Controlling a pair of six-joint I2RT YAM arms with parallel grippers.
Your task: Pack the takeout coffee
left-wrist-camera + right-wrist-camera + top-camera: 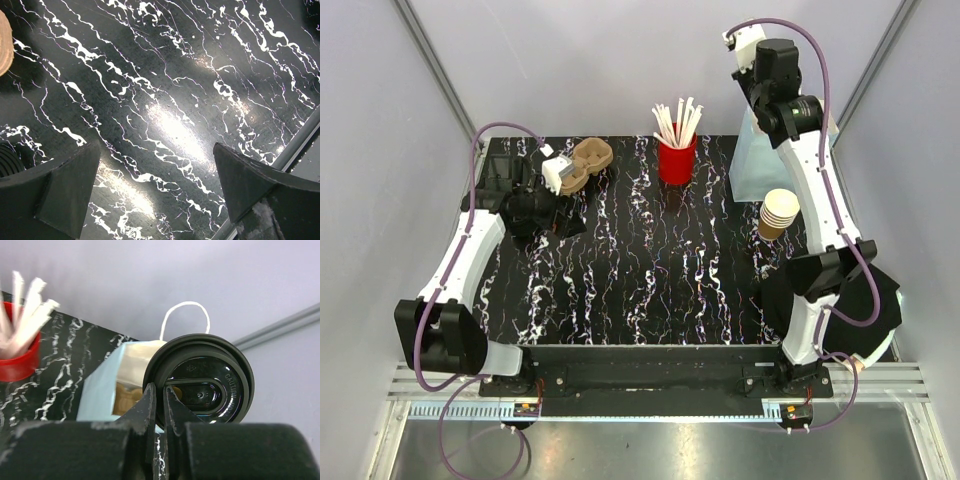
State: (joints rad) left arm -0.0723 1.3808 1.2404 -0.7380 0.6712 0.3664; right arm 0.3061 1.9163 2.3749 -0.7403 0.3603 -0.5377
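Note:
In the right wrist view my right gripper [160, 389] is shut on the rim of a black plastic lid [210, 385]. The lid belongs to the takeout coffee; the cup's tan body is hidden behind it. The lidded cup hangs just over the open mouth of the pale blue paper bag [99, 385], which has a white string handle [185, 315]. From above, the right gripper [768, 80] sits high over the bag [752, 170] at the back right. My left gripper [555, 178] is at the back left, open [156, 148] over bare marble tabletop, holding nothing.
A brown pulp cup carrier [590, 160] lies beside the left gripper; its edge [4, 42] shows in the left wrist view. A red cup of white sticks [677, 160] stands at the back middle. A nested stack of brown cups [778, 212] stands in front of the bag.

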